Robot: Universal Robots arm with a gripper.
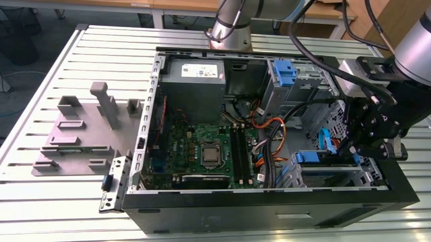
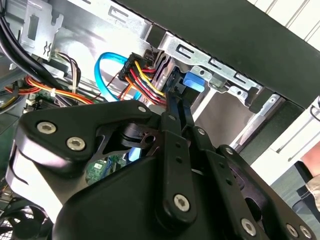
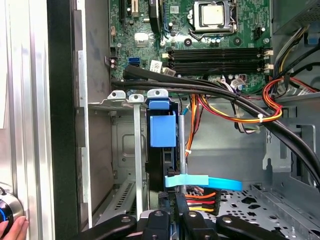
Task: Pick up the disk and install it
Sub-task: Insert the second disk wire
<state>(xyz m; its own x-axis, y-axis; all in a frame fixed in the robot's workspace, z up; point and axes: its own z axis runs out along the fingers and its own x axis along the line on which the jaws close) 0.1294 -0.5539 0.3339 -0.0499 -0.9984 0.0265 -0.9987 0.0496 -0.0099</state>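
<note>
The disk [image 3: 161,167] stands on edge inside the metal drive cage [image 3: 117,150] of the open computer case, with its blue plastic rail tab [image 3: 162,129] at the cage's mouth. In the exterior view the disk [image 1: 322,159] sits low in the case at that view's right, and my black gripper [image 1: 354,146] hangs right beside it. The second wrist view shows my gripper [image 2: 175,92] with its thin fingers [image 2: 170,107] drawn together, reaching to the blue tab [image 2: 194,81] and a bundle of coloured wires. Whether the fingers pinch the disk is hidden.
A blue flat cable [image 3: 200,182] and thick black cables [image 3: 225,97] cross beside the cage. The motherboard [image 1: 202,151], a grey power supply box [image 1: 195,80] and a blue bracket [image 1: 286,73] are in the case. A grey fixture [image 1: 81,131] sits on the table. A hand [image 3: 10,227] rests outside the case.
</note>
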